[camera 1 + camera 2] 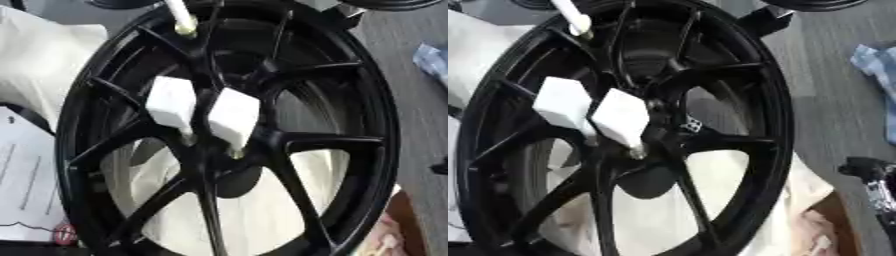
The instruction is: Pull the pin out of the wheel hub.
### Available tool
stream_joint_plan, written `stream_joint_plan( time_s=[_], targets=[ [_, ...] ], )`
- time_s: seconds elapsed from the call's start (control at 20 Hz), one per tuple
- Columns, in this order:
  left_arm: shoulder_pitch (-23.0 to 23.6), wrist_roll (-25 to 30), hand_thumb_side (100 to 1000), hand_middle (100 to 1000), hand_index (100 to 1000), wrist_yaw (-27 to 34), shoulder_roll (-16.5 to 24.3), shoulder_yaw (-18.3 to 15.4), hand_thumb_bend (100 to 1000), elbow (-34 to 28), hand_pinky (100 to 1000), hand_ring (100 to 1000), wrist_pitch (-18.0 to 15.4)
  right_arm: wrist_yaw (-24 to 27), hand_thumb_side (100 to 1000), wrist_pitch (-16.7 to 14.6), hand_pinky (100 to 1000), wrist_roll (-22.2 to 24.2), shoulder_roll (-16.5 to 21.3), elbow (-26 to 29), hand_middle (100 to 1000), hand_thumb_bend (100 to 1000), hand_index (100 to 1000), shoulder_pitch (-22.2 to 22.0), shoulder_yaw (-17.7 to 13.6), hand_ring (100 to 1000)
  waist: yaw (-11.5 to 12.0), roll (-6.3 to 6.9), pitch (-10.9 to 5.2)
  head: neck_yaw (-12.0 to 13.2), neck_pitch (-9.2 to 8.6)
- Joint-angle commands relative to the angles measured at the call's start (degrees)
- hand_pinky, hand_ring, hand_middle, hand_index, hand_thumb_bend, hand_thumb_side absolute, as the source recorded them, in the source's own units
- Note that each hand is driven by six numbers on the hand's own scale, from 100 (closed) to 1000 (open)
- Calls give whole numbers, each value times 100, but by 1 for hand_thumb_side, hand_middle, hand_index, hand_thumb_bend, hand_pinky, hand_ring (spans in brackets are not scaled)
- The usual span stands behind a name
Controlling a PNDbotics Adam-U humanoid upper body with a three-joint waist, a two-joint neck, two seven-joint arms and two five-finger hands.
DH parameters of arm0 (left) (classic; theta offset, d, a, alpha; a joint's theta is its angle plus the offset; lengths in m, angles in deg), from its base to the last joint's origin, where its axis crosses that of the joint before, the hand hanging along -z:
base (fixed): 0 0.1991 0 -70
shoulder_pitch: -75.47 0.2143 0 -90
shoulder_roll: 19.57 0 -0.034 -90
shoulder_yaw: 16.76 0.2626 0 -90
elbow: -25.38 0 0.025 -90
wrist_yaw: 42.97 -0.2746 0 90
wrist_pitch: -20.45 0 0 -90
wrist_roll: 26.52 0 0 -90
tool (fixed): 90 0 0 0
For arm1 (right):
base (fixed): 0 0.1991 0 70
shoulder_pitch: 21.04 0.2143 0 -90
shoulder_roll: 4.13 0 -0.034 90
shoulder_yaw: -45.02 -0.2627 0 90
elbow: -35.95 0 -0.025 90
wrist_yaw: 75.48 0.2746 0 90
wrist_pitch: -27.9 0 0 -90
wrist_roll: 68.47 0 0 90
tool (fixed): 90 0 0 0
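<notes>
The wheel [227, 130] lies face up and fills the middle of the view. Two blocks [203, 111] sit side by side on its hub, each on a pin [234, 152] that enters the hub. A loose white rod is over the wheel near the top rim. Paper [24, 180] lies left of the wheel, cloth [875, 62] to the right, and what may be the right hand [872, 175] shows at the right edge.
</notes>
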Motion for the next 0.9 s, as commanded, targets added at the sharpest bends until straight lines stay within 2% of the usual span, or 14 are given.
stream_joint_plan(
  time_s=[0.05,0.25,0.5,0.65,0.9],
  targets=[
    [293,-361,284,246,377,380,568,-507,100,67,648,521,-15,66,673,-18,993,-47,112,85,613,100,714,-47,-91,732,60,-35,-228,-102,68],
    [949,-730,290,249,383,717,881,-920,100,433,643,520,-62,138,657,-45,994,-65,120,85,613,100,715,-72,-148,732,171,-98,-308,-268,84],
    [1918,-1097,285,250,387,846,1185,-1312,100,825,638,518,-127,227,647,-94,995,-59,95,85,613,100,715,-72,-199,732,290,-202,-359,-395,75],
    [2513,-1380,279,256,393,733,1166,-1509,100,967,637,521,-110,251,647,-92,996,-72,59,85,613,100,715,-65,-223,733,336,-249,-356,-421,40],
    [3435,-1784,266,284,421,303,961,-1717,100,852,647,536,9,298,626,-134,996,-84,30,85,613,100,715,-43,-240,735,381,-352,-345,-493,-41]
  ],
)
